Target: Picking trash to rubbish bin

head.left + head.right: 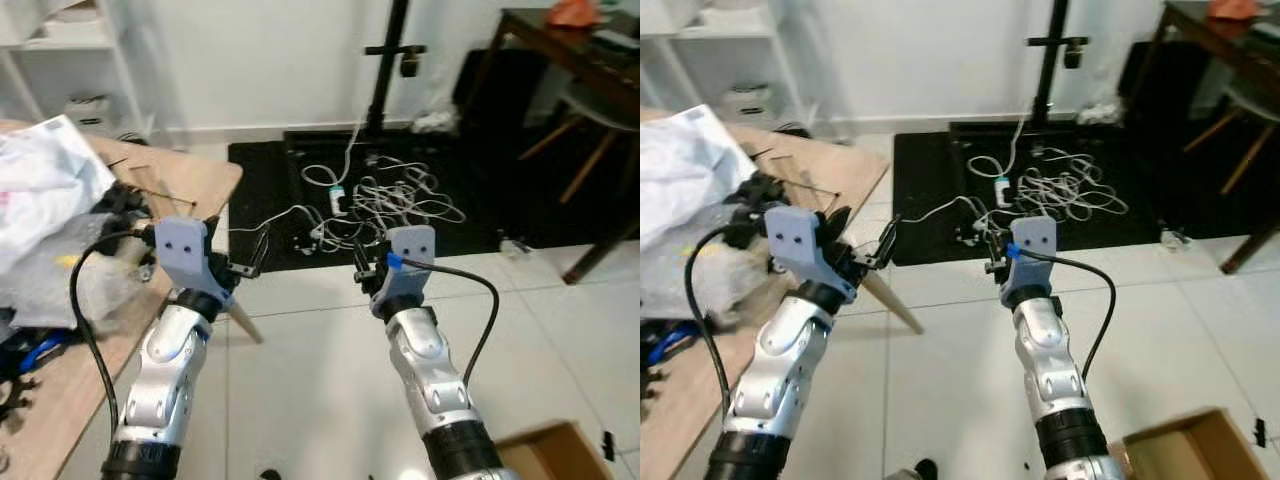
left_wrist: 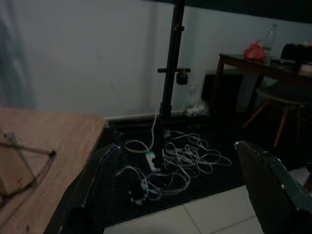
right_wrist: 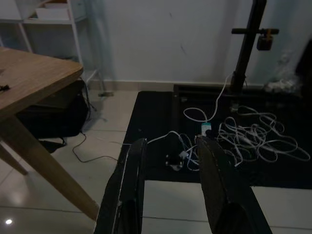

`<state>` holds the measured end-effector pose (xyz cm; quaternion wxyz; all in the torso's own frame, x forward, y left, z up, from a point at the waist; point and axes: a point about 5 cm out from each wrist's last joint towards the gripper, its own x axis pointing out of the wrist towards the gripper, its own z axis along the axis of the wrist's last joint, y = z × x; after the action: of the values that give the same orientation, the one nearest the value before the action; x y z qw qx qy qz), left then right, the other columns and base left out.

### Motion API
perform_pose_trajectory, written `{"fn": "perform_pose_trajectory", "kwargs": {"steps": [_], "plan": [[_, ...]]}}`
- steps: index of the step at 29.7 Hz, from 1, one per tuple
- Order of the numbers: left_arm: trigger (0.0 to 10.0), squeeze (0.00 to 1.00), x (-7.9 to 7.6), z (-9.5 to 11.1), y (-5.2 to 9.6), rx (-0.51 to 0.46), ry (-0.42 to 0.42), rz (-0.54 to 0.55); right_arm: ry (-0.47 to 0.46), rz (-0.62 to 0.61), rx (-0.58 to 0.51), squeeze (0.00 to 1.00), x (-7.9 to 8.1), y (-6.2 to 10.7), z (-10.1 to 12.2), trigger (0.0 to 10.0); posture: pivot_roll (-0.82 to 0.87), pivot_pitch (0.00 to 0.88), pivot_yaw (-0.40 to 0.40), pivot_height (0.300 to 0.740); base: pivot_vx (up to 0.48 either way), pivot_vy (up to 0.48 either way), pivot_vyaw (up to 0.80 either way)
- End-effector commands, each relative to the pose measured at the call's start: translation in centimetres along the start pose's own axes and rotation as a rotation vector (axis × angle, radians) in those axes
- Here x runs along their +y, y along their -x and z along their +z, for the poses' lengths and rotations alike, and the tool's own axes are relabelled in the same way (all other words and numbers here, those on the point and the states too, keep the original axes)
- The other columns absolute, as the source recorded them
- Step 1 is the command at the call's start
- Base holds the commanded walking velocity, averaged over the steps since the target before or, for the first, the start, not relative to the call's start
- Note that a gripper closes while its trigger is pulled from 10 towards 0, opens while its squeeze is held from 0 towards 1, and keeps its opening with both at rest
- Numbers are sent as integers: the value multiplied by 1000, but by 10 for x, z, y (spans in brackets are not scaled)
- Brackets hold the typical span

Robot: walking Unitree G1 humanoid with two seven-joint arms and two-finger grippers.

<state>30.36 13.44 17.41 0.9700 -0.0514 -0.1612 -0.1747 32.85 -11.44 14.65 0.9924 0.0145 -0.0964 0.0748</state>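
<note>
White plastic bags [image 1: 40, 185] and crumpled clear wrap [image 1: 55, 275] lie piled on the wooden table [image 1: 190, 175] at my left. A brown cardboard box [image 1: 545, 450] sits on the floor at the lower right, by my right arm. My left gripper [image 1: 240, 255] is held out past the table's corner, open wide with nothing between its fingers [image 2: 97, 180]. My right gripper [image 1: 365, 268] hovers over the tiled floor, open by a narrower gap and holding nothing; its fingers [image 3: 129, 190] point toward the black mat.
A black mat [image 1: 270, 170] ahead carries a tangle of white cables [image 1: 400, 195] and a black stand pole [image 1: 385, 70]. A dark table [image 1: 570, 40] and chair stand at the right, a white shelf [image 1: 60, 60] at the back left. The table's leg [image 1: 245, 322] slants onto the tiles.
</note>
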Motion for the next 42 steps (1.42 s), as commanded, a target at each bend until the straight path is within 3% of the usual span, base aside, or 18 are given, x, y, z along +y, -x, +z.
{"fn": "perform_pose_trajectory", "kwargs": {"steps": [1, 17, 42], "plan": [[10000, 0, -2, -3, 2, 17, 13, -4, -37, -26, -26, 0, -4, 4, 2, 10000, 31, 152, -43, 740, 0, 0, 0], [10000, 0, -3, -1, 6, 34, 38, -8, -73, -12, -20, 0, -3, 8, 1, 10000, 35, 159, -41, 740, 0, 0, 0], [10000, 0, 0, 1, 6, 44, 24, 0, -81, -18, -15, 0, -4, 11, 0, 10000, 39, 156, -38, 740, -363, 0, 0]]}}
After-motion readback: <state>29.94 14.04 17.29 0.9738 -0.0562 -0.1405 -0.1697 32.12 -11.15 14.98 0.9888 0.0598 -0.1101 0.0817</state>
